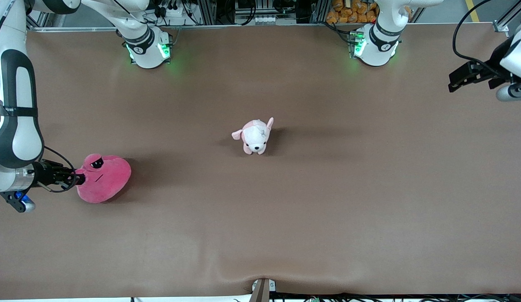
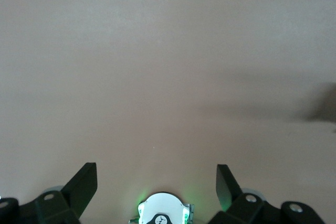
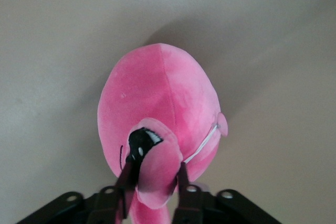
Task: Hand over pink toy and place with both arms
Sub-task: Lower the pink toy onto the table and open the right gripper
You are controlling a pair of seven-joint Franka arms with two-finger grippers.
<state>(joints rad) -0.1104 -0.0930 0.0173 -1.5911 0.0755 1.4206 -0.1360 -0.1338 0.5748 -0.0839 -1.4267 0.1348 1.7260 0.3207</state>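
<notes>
The hot-pink round pink toy [image 1: 105, 178] is at the right arm's end of the table, one black eye showing on top. My right gripper [image 1: 78, 179] is opening on its edge and eye bulge. In the right wrist view the toy [image 3: 157, 108] fills the middle and my right gripper [image 3: 155, 176] has a fold of it between its fingers. My left gripper [image 1: 464, 77] is open and empty, held up over the left arm's end of the table. In the left wrist view its fingers [image 2: 84, 184] stand wide apart over bare table.
A small pale pink-and-white puppy plush [image 1: 255, 135] stands at the middle of the brown table [image 1: 327, 201]. Two white arm bases lit green [image 1: 147, 49] stand along the table's top edge; one also shows in the left wrist view [image 2: 164, 211].
</notes>
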